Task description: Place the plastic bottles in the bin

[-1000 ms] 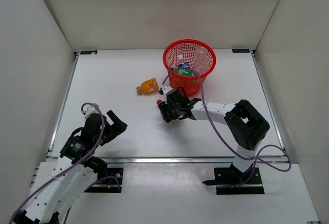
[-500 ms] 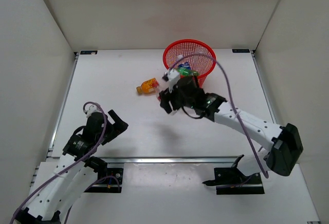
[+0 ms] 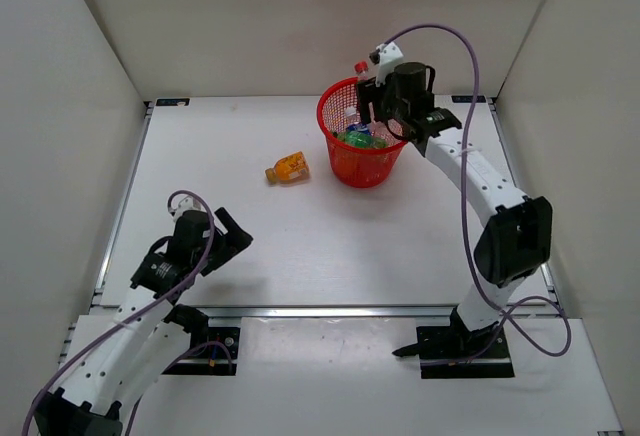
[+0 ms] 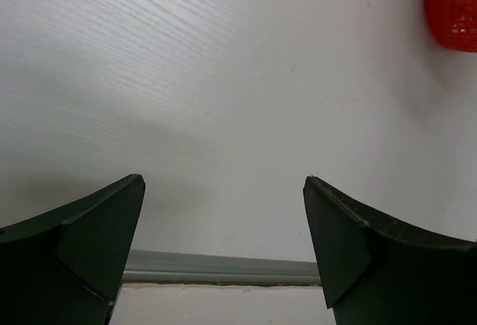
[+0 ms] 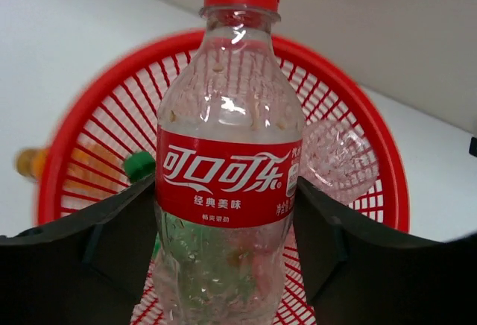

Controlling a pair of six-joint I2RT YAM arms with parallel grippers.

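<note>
My right gripper (image 3: pixel 373 91) is shut on the clear bottle with the red label (image 3: pixel 362 68) and holds it upright over the far rim of the red mesh bin (image 3: pixel 330 126). In the right wrist view the fingers clamp the label of this bottle (image 5: pixel 227 116), with the bin (image 5: pixel 387 183) below it. A green bottle (image 3: pixel 358 140), a blue-labelled bottle (image 3: pixel 351 116) and a plain clear bottle (image 5: pixel 335 157) lie in the bin. An orange-filled bottle (image 3: pixel 288 168) lies on the table left of the bin. My left gripper (image 3: pixel 232 241) is open and empty near the front left.
White walls enclose the table on three sides. A metal rail (image 4: pixel 216 267) runs along the near table edge under my left gripper (image 4: pixel 223 191). The bin's corner (image 4: pixel 455 12) shows at the top right of the left wrist view.
My right arm has lifted the red-label bottle from the table in front of the bin and carried it up over the bin. The left arm has barely moved.
</note>
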